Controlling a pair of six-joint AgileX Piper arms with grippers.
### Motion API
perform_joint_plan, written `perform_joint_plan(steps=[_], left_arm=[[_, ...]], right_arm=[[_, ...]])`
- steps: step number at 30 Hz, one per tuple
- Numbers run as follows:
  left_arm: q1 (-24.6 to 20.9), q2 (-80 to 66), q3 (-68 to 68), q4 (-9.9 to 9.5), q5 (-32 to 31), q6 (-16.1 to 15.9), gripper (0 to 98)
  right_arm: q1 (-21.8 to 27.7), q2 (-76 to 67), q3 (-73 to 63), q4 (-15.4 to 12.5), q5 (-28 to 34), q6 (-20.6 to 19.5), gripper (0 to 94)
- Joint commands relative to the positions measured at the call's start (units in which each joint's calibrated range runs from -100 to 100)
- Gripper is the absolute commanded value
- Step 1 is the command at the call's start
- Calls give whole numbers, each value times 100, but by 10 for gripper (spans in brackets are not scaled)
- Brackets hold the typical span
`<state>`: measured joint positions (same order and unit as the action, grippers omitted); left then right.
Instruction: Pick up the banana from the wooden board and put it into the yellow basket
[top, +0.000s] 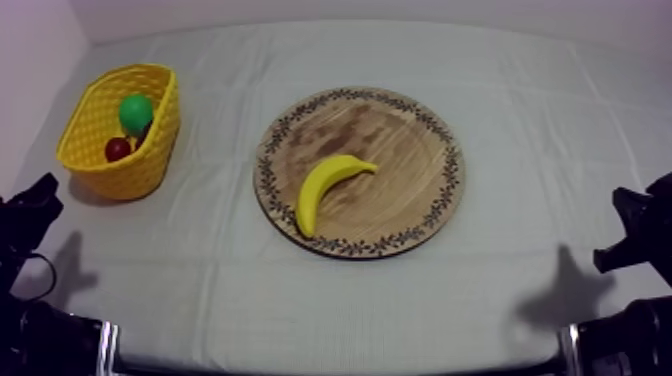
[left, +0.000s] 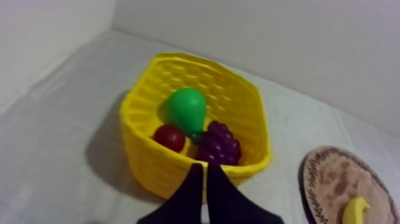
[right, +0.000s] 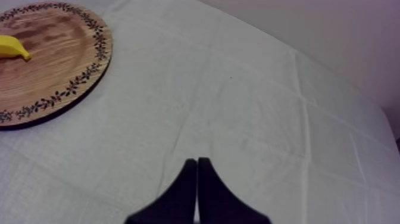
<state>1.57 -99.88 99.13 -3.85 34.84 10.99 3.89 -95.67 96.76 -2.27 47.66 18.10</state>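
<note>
banana (top: 328, 187) on wooden board (top: 400, 140), well apart from left end effector (left: 203, 168) clenched empty by yellow basket (left: 149, 162), right end effector (right: 197, 162) clenched empty off the board's right

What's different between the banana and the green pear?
The banana is yellow, long and curved; the pear is green and rounded. The banana lies alone on the wooden board; the pear sits in the yellow basket with a small red fruit and grapes. Both are toy fruit.
</note>
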Motion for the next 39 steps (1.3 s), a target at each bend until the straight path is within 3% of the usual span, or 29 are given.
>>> perform_joint_plan(steps=[1,7,11,14,18,24,33,39], left_arm=[[461,-7,6,2,-12,-23,1],[1235,-11,0,100,64,-52,1],[1559,23,-78,160,123,-60,1],[1661,282,-354,317,333,-131,0],[1761,1023,-1142,451,923,-117,0],[1989,2457,-2906,505,2159,-29,0],[2513,4609,-5432,488,3799,120,0],[3185,5956,-6890,398,4614,402,0]], right_arm=[[2,0,1,0,0,0,3],[2,0,1,0,0,0,3],[2,0,1,0,0,0,3],[2,0,1,0,0,0,3],[2,0,1,0,0,0,3],[2,0,1,0,0,0,3],[2,0,1,0,0,0,3],[2,0,1,0,0,0,3]])
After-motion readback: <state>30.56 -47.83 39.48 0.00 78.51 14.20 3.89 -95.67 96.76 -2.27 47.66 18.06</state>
